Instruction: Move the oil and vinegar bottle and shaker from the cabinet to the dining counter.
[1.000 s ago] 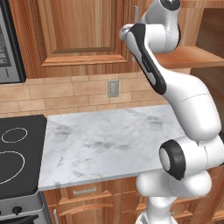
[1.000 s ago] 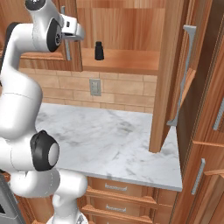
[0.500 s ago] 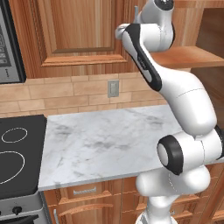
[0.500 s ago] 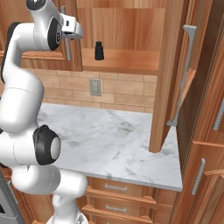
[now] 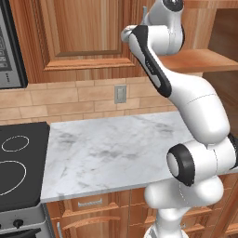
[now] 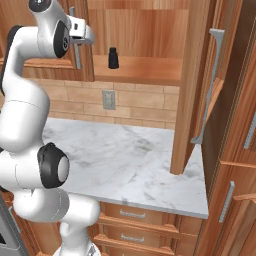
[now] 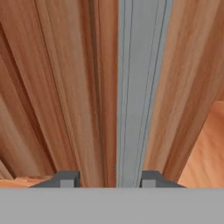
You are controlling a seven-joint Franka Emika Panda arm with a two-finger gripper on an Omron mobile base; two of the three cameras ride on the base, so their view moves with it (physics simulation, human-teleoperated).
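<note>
With the pincer (image 7: pixel 107 179) half-closed astride the silver bar handle (image 7: pixel 139 87) of the left cabinet (image 6: pixel 150 30) door, not visibly clamped, its tips risked slipping off when pulling, leaving that door shut, though not blocking the shaker (image 6: pixel 113 58) upright on the shelf (image 6: pixel 145 70).

worktop (image 5: pixel 111 153): marble, mid-frame in both base views | stove (image 5: pixel 18 169): black, ring burners, lower left of left base view | wall socket (image 5: pixel 120 94): on tan brick backsplash (image 5: pixel 56 100) above worktop | drawers (image 6: pixel 145 225): wooden, below worktop | microwave (image 5: pixel 8 46): upper left edge
</note>
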